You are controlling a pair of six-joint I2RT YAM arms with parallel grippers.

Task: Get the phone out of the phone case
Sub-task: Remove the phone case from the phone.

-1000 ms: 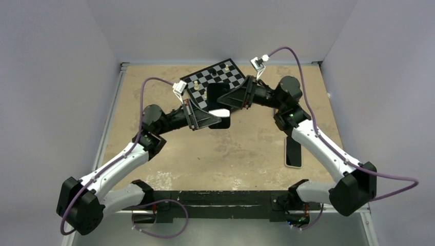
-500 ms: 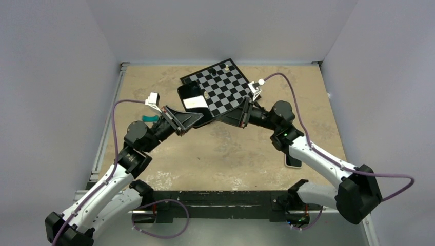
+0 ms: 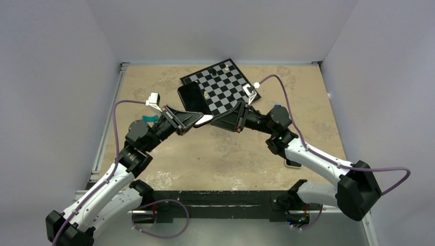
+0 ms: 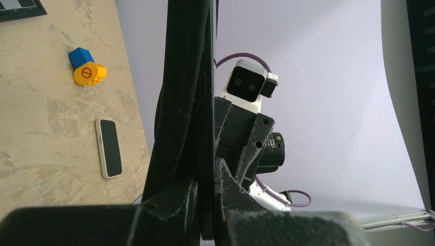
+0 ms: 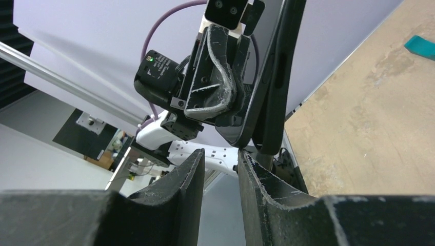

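The phone case (image 3: pixel 191 96) is a thin black shell held up above the table, seen edge-on in the left wrist view (image 4: pixel 187 77). My left gripper (image 3: pixel 201 119) (image 4: pixel 206 174) is shut on its lower end. My right gripper (image 3: pixel 214 122) (image 5: pixel 220 154) faces it from the right, jaws a narrow gap apart with nothing between them. The case's lower corner (image 5: pixel 267 92) touches one fingertip (image 5: pixel 245 156). The phone (image 4: pixel 109 147), white-rimmed with a black screen, lies flat on the table at the right, mostly hidden under my right arm (image 3: pixel 293 163). Whether anything sits inside the case I cannot tell.
A chessboard (image 3: pixel 223 82) with a few pieces lies at the back, just behind the case. A teal strip (image 3: pixel 150 119) (image 5: pixel 420 46) lies by my left arm. A blue and yellow toy (image 4: pixel 86 69) sits on the table beyond the phone. Walls close in on three sides.
My left arm has pulled back to the left, carrying the case with it. My right arm moved back toward my base and its jaws narrowed.
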